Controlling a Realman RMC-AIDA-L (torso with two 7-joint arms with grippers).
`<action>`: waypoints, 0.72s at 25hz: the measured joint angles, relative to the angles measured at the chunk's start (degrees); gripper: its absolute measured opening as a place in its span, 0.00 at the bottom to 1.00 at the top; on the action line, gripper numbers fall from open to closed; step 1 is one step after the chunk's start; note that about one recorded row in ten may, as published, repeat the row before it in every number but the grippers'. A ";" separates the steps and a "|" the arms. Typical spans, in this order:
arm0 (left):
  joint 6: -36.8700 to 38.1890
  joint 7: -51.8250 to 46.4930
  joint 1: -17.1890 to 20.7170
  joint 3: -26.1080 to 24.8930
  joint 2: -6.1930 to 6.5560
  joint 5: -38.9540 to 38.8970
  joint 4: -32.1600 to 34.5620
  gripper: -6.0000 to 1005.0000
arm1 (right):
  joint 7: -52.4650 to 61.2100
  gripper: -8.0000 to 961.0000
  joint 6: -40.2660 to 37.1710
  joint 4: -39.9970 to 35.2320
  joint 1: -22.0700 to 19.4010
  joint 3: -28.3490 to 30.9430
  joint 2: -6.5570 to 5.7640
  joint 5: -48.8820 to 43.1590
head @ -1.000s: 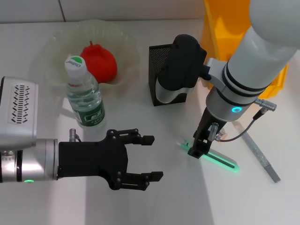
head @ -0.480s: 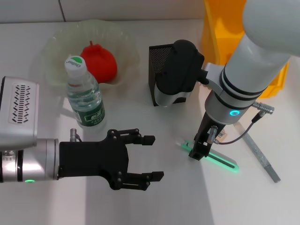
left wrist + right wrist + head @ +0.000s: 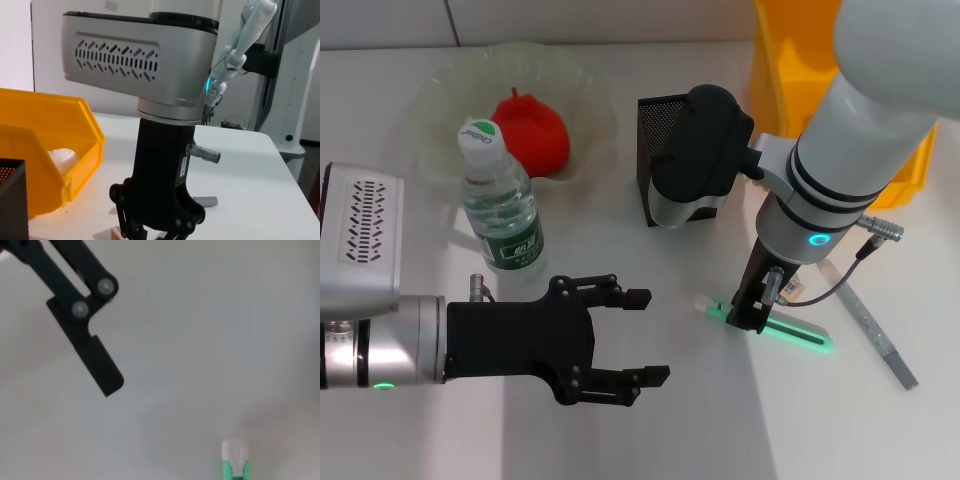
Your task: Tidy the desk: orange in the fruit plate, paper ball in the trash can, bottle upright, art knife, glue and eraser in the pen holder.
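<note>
The orange lies in the fruit plate at the back left. The bottle stands upright in front of the plate. The pen holder stands at mid-table, partly behind my right arm. My right gripper points down and is closing on a green glue stick with a white tip lying on the table. The eraser lies just beside it. A grey art knife lies further right. The paper ball sits in the trash can. My left gripper is open and empty near the front.
The yellow trash can stands at the back right corner, close behind my right arm. A cable with a metal plug hangs off the right wrist. The left gripper's finger shows in the right wrist view, apart from the glue stick.
My right gripper has closed in on the green glue stick, and the stick has shifted slightly toward the back. The left arm has not moved.
</note>
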 joint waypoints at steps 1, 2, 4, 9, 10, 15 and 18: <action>0.00 0.00 0.00 0.00 0.00 0.00 -0.03 0.80 | -0.01 0.18 0.04 0.14 0.06 0.00 0.00 0.00; 0.00 0.00 0.00 0.00 0.00 0.00 -0.03 0.80 | -0.02 0.18 0.10 0.15 0.07 0.01 0.00 0.00; 0.00 0.00 0.00 0.00 0.00 0.00 -0.06 0.80 | -0.03 0.17 0.10 -0.08 0.03 -0.02 0.00 0.00; 0.18 0.00 0.00 0.00 0.09 0.00 -0.07 0.80 | -0.04 0.16 -0.38 -0.61 -0.06 0.59 0.02 0.00; 0.22 0.00 0.00 -0.03 0.09 0.00 -0.07 0.80 | -0.04 0.16 -0.62 -0.89 -0.04 0.69 0.01 0.00; 0.46 0.00 0.00 -0.28 0.10 0.00 -0.07 0.80 | 0.07 0.14 -3.92 -5.63 -0.65 5.30 -0.28 -0.01; 0.60 0.00 0.00 -0.30 0.09 -0.05 0.13 0.80 | -0.22 0.11 -5.00 -6.91 -0.89 7.99 -0.43 -0.07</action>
